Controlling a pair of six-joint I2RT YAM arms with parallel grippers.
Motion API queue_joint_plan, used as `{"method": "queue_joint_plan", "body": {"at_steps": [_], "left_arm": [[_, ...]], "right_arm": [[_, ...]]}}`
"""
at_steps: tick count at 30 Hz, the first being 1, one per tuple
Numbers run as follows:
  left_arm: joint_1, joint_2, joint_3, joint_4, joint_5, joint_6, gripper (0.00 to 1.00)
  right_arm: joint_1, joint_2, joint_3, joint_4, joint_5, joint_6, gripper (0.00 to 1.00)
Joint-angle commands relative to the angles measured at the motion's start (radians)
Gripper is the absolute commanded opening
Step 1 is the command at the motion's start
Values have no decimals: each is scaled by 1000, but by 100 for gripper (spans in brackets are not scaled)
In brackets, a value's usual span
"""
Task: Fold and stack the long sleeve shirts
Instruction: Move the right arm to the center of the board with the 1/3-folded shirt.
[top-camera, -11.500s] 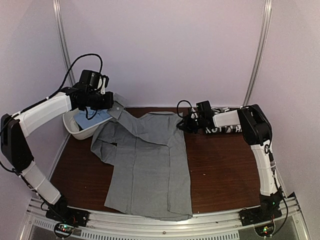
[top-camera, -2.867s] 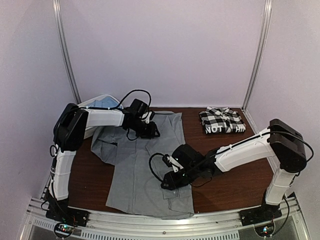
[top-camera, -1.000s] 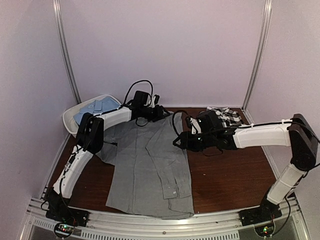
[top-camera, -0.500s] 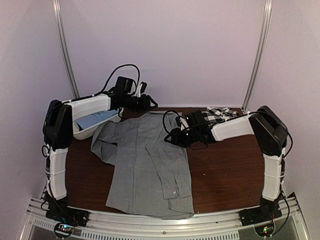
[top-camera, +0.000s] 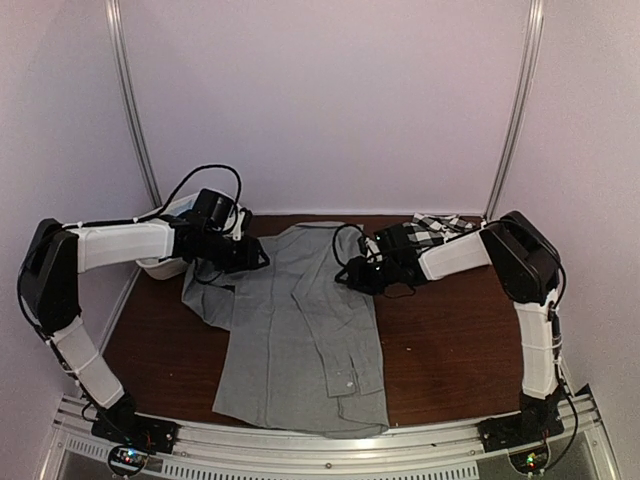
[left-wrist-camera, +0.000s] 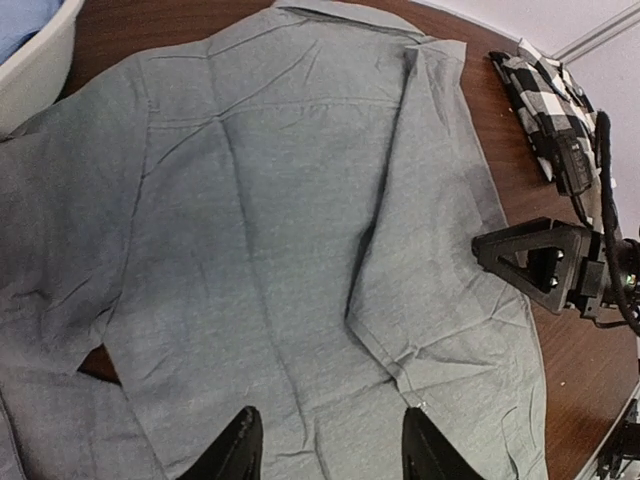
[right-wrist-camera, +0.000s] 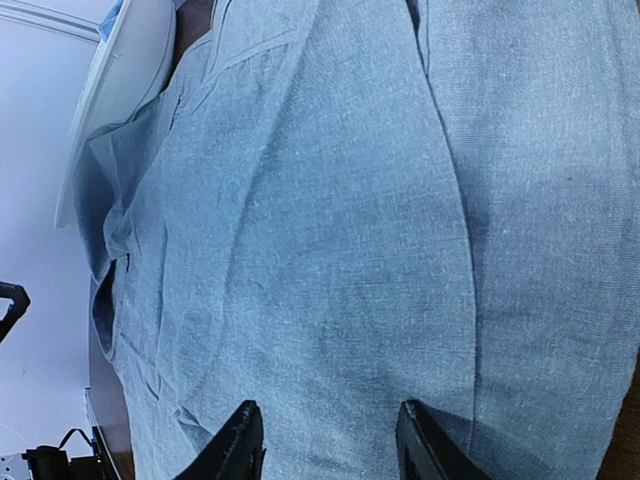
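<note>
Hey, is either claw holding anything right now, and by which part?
Nothing is held. The left claw and the right claw both stand open over the grey shirt, with no cloth between their fingers.

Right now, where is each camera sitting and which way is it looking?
Top camera: high behind the arms, looking down at the table and grey shirt; both arms show.
Left wrist: over the shirt, looking down; left fingers show, and the right gripper opposite.
Right wrist: low over the shirt, facing the white tub; right fingers show.
Shared: all three see the grey shirt.
</note>
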Motion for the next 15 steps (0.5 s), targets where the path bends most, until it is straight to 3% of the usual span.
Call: {"method": "queue_joint_plan", "body": {"at_steps": [1, 6, 15], "left_arm": [[8, -126, -107, 0, -145, -44, 49], [18, -231, -221, -31, -245, -94, 50], [66, -338, -389, -30, -285, -185, 52]], "right_arm": [[-31, 48, -1, -52, 47, -15, 48], [-72, 52, -3, -80, 56, -51, 48], [-118, 61, 64, -188, 50, -157, 50]]}}
